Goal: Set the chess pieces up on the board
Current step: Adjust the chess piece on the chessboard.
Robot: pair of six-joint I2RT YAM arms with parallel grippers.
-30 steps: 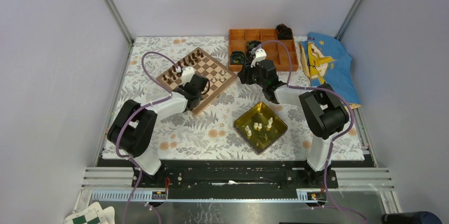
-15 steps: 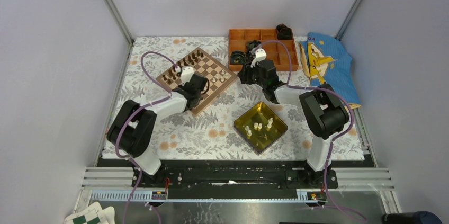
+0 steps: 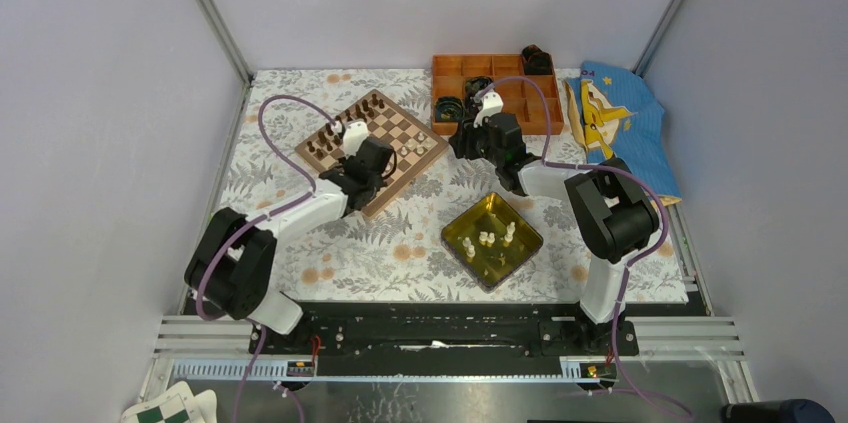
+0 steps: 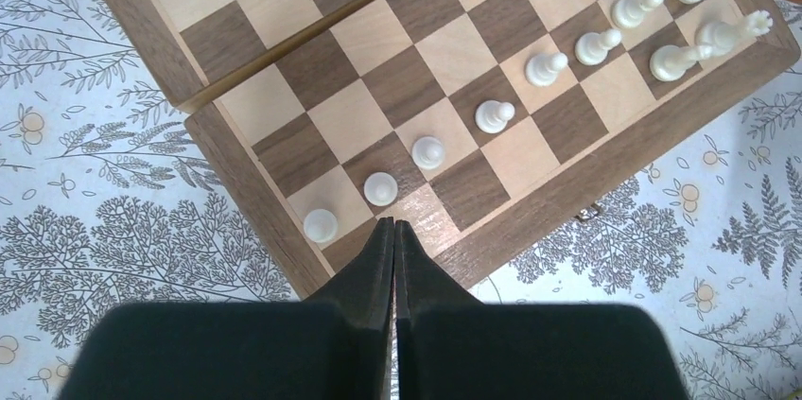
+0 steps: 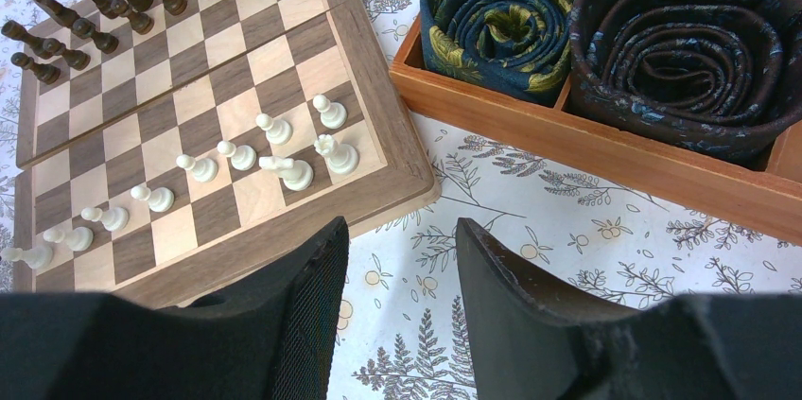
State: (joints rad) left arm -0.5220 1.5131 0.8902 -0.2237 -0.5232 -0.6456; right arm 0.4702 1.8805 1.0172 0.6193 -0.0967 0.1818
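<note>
My left gripper (image 4: 393, 228) was clenched on nothing; my right gripper (image 5: 402, 234) gaped empty. Tiny cream-white chess pieces (image 4: 495, 116) stood diagonally across mid-frame on the square checked wooden board (image 4: 515, 159). I judged them light, smooth and tippy, best pinched at the neck.

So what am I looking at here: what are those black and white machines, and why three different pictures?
Those are two robot arms bolted at the near edge of a table. One picture comes from a camera overhead. The other two come from a camera on each wrist, so you see that arm's own black fingers at the bottom. The left gripper is shut and empty, over the edge of the wooden chessboard. The right gripper is open and empty. Cream-white chess pieces stand in a row on the board, dark brown ones opposite. More cream ones wait in a yellow tray. An orange box holds rolled ties.
</note>
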